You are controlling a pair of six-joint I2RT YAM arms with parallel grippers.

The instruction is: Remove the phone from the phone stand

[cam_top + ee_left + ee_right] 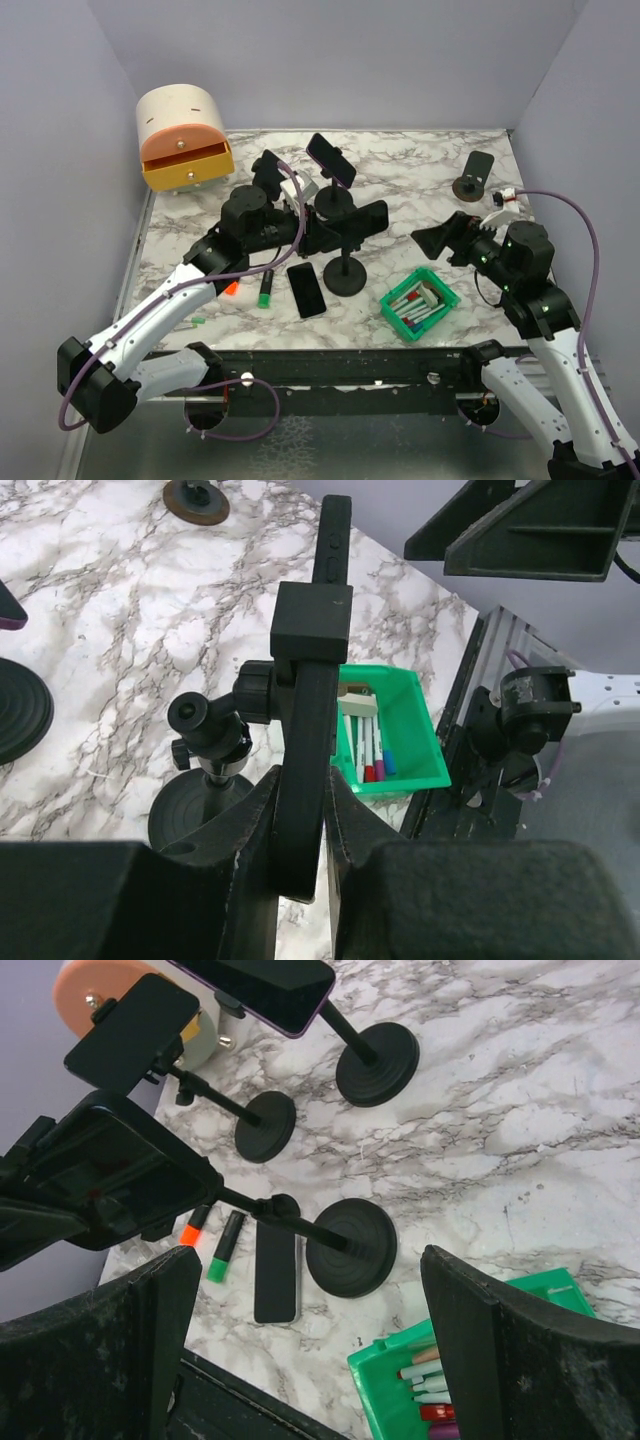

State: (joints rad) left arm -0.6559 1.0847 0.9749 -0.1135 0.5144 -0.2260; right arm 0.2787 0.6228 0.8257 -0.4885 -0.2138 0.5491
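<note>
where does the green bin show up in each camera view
top external: green bin right of centre, low in the picture.
left wrist: bin centre right, beyond the phone.
right wrist: bin at the bottom edge, right of centre.
shared landmark: round black stand base beside it.

No text, brand, label or number can be read in any view. The markers [368, 750] in the green bin [418, 725] near the front edge of the tabletop [120, 630] are too small to show print. The phone [334, 540] shows only a plain dark face.
</note>
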